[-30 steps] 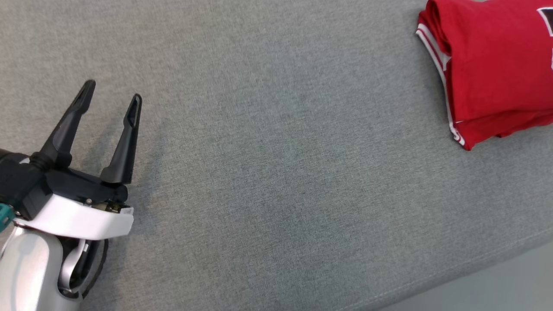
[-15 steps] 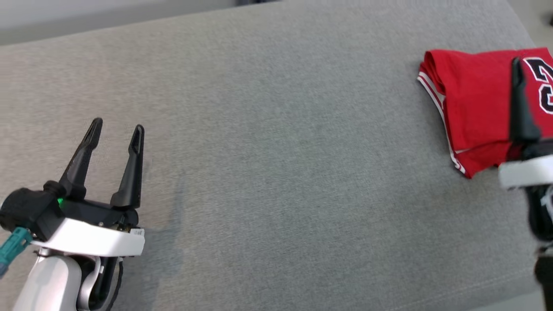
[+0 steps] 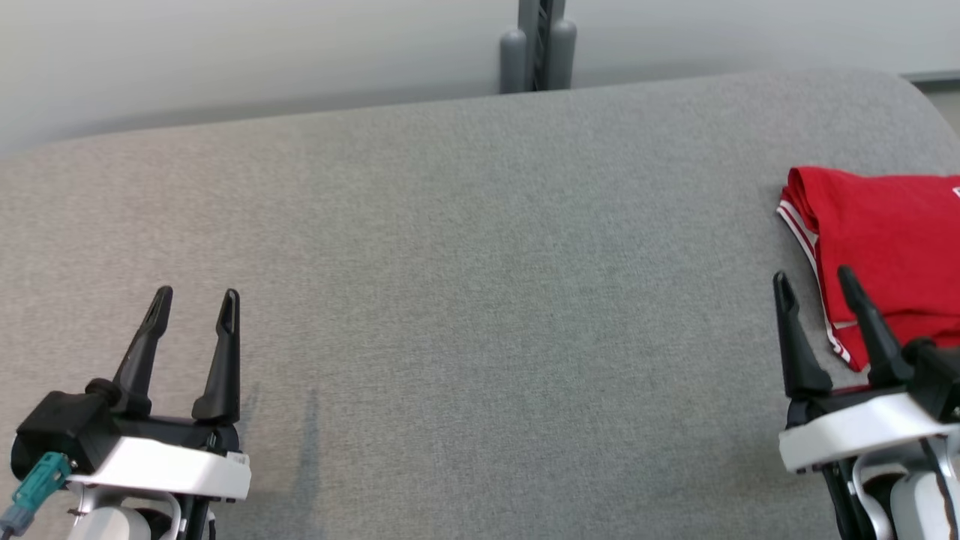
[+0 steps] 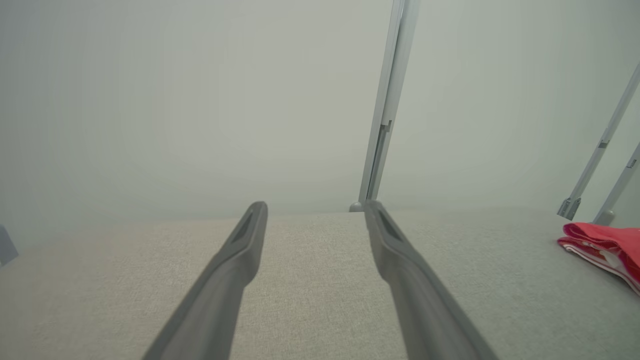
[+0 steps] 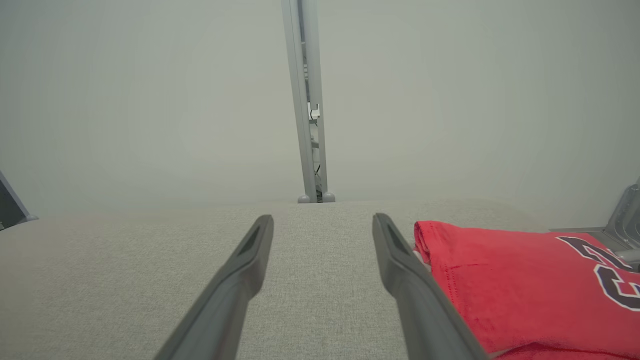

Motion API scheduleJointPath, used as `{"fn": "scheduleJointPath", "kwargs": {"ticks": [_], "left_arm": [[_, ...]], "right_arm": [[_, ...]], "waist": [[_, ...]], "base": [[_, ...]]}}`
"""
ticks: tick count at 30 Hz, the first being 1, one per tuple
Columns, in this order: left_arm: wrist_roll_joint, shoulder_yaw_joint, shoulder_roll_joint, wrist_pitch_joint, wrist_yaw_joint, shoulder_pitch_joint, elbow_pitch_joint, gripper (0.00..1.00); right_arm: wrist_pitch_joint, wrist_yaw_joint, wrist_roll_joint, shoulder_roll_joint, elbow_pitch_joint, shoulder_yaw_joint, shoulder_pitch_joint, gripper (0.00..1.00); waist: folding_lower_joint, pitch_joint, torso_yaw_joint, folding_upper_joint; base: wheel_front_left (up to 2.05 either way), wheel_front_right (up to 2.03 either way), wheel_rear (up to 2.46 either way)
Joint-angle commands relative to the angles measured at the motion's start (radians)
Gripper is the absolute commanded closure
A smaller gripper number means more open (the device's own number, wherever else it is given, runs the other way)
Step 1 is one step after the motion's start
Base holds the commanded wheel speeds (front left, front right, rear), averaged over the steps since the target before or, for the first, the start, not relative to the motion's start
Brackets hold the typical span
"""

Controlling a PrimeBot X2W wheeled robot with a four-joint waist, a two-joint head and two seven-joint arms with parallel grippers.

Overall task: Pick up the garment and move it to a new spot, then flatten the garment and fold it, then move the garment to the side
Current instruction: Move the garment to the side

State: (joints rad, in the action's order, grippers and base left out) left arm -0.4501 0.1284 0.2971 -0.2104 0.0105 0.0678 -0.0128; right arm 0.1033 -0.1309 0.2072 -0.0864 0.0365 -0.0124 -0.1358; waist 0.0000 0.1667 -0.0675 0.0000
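My left gripper (image 3: 196,294) sits at the lower left of the head view. Its two dark fingers are spread apart with nothing between them, over the grey cushion (image 3: 480,262). My right gripper (image 3: 812,276) is at the lower right, its fingers also apart and empty. The garment (image 3: 892,247), a folded red jersey with white-striped trim, lies at the right edge of the frame, near the cushion's rounded end. One of my right fingers overlaps its near corner, and I cannot tell whether it touches the cloth. In my right wrist view the jersey lies at the lower right, showing part of a dark number. The cushion is a plain, finely woven fabric that spans the frame. Behind it is a pale wall (image 3: 225,52) with a grey upright post (image 3: 538,45) at top centre. Slanted metal struts (image 4: 597,150) cross the right edge of my left wrist view.
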Motion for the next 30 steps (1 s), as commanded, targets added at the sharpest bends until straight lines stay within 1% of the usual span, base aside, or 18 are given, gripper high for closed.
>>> {"fn": "scheduleJointPath", "kwargs": {"ticks": [1,6,14,18,30], "left_arm": [[-0.006,-0.002,0.0,-0.002,0.007,-0.009,0.002,0.0],[-0.008,0.007,-0.002,0.003,0.012,-0.053,0.008,0.0],[-0.014,0.013,0.001,0.019,0.033,-0.129,-0.004,0.0],[-0.014,0.019,0.008,0.03,0.036,-0.155,-0.016,0.0],[-0.021,0.026,0.015,0.057,0.053,-0.183,-0.052,0.0]], "right_arm": [[-0.006,0.0,-0.01,0.001,-0.005,0.001,0.019,0.0],[-0.011,0.0,-0.013,0.004,-0.019,-0.008,0.091,0.0],[-0.04,0.0,-0.025,0.013,-0.085,-0.012,0.197,0.0],[-0.052,0.0,-0.03,0.017,-0.115,-0.02,0.238,0.0],[-0.076,0.0,-0.04,0.025,-0.177,-0.027,0.286,0.0]], "waist": [[0.0,-0.03,0.023,0.0],[0.0,-0.082,0.041,0.0],[0.0,-0.143,0.046,0.0],[0.0,-0.165,0.046,0.0],[0.0,-0.18,0.045,0.0]], "base": [[0.0,0.0,0.0],[0.0,0.0,0.0],[0.0,0.0,0.0],[0.0,0.0,0.0],[0.0,0.0,0.0]]}}
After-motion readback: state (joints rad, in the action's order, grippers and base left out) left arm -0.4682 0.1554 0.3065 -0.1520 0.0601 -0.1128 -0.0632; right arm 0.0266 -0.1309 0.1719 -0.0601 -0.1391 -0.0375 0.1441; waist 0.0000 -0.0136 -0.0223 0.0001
